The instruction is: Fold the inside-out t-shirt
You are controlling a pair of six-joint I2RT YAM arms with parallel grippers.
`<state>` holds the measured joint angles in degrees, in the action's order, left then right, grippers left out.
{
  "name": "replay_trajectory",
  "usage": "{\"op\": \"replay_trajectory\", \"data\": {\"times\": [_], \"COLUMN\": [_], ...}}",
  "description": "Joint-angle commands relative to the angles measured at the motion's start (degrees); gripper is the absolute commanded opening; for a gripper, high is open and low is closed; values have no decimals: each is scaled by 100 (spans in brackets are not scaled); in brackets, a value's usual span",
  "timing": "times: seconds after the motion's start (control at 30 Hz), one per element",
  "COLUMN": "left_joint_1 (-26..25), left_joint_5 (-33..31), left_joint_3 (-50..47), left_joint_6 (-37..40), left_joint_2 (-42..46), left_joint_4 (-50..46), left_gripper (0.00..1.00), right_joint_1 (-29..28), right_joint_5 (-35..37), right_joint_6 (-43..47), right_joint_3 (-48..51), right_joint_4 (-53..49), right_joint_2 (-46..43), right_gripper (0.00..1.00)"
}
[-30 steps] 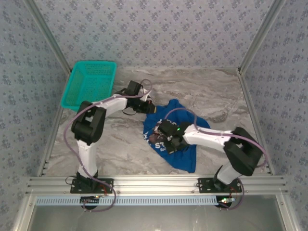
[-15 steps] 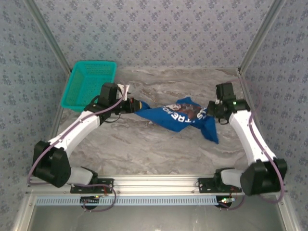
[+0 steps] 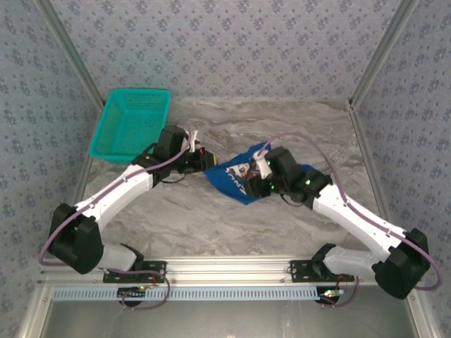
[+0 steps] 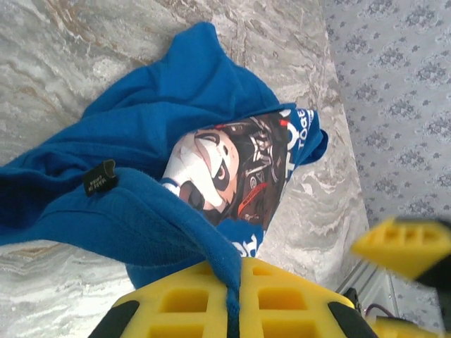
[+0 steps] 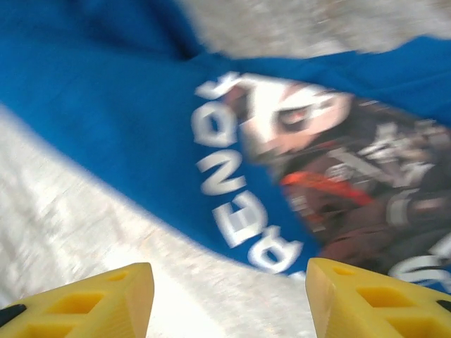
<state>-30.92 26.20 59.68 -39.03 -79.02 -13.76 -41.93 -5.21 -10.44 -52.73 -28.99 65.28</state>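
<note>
The inside-out t-shirt [image 3: 236,179] lies bunched at mid-table, royal blue, with a colourful face print and white letters facing up. In the left wrist view the t-shirt [image 4: 176,105] shows a small black tag, and its hem runs into my left gripper [image 4: 236,299], which is shut on a fold of blue cloth. From above, the left gripper [image 3: 204,162] holds the shirt's left edge. My right gripper [image 3: 252,184] hovers over the shirt's middle. In the right wrist view, the right gripper [image 5: 229,303] is open with bare table between its yellow fingers [image 5: 373,303], and the t-shirt [image 5: 127,134] is just beyond.
A teal mesh basket [image 3: 106,137] stands at the back left corner. Metal frame rails [image 3: 225,267] run along the near edge and up both sides. Bare marble table [image 3: 211,218] lies in front of the shirt. One right finger [image 4: 402,243] shows in the left wrist view.
The right gripper has let go of the shirt, opened, and swung from the far right to over the shirt's middle. The shirt has gone from stretched to bunched. The left gripper keeps its hold.
</note>
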Motion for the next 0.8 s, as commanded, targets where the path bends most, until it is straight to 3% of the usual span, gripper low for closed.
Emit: {"op": "replay_trajectory", "data": {"times": [0.0, 0.17, 0.3, 0.47, 0.5, 0.57, 0.67, 0.77], "left_joint_1": [-104, -177, -177, -184, -186, -184, -153, -106], "left_joint_5": [-83, -145, -186, -154, -158, -205, -566, -1061], "left_joint_3": [377, 556, 637, 703, 703, 694, 742, 746], "left_joint_6": [-131, -120, -97, -54, -52, -18, 181, 409], "left_joint_2": [-20, 8, 5, -7, 6, 34, 73, 102], "left_joint_4": [-133, -414, -535, -582, -599, -621, -847, -1103], "left_gripper": [0, 0, 0, 0, 0, 0, 0, 0], "right_joint_1": [-665, -1098, -1103, -1096, -1095, -1046, -894, -354], "right_joint_5": [227, 1218, 1428, 2069, 2236, 2334, 1727, -256], "right_joint_6": [77, 520, 675, 785, 822, 917, 946, 934], "right_joint_3": [540, 638, 776, 692, 608, 507, 442, 455], "right_joint_4": [1246, 2037, 2348, 2613, 2641, 2633, 2197, 1429], "right_joint_2": [144, 856, 1194, 1629, 1755, 1897, 1590, 828], "right_gripper": [62, 64, 50, 55, 54, 34, 13, 5]}}
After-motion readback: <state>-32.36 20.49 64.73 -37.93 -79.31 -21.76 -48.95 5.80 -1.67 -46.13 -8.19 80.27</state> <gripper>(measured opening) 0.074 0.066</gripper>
